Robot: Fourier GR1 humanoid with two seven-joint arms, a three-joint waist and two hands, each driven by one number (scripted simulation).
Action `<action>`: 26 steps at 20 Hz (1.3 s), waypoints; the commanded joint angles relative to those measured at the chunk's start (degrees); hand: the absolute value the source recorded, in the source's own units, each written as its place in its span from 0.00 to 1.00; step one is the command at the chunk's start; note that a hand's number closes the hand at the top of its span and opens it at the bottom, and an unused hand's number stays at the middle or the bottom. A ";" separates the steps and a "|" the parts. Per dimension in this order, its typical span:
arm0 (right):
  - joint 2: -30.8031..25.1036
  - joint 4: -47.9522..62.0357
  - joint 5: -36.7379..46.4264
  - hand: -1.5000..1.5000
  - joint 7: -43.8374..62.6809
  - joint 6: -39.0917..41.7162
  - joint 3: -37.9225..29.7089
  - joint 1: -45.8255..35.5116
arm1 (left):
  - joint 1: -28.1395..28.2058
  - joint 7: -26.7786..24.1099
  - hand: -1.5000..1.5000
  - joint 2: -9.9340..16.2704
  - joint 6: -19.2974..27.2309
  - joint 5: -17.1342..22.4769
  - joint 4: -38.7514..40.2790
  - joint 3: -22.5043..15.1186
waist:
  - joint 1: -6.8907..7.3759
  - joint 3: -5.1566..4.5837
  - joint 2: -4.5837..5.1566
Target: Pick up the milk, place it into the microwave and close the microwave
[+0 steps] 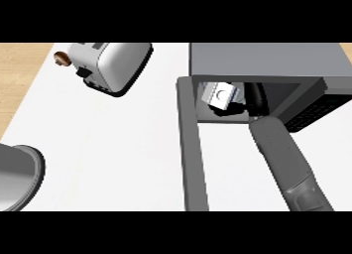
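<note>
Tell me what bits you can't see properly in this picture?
- Right hand: inside the microwave in the head view; its fingers blend into the dark interior.
- Milk: partly covered by that hand.
- Left hand: nowhere in view.
- Grey pot: cut off by the left edge.

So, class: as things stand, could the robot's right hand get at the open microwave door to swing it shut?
Probably yes. The right hand is inside the microwave by the milk, and the open door stands just left of its forearm with bare counter between. It must withdraw first.
</note>
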 commanded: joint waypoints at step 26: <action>-11.50 33.74 9.96 0.00 5.66 -30.23 -3.61 -19.94 | -7.42 -0.42 0.00 1.95 -1.06 -4.25 5.48 -3.43 | 6.48 -0.32 3.94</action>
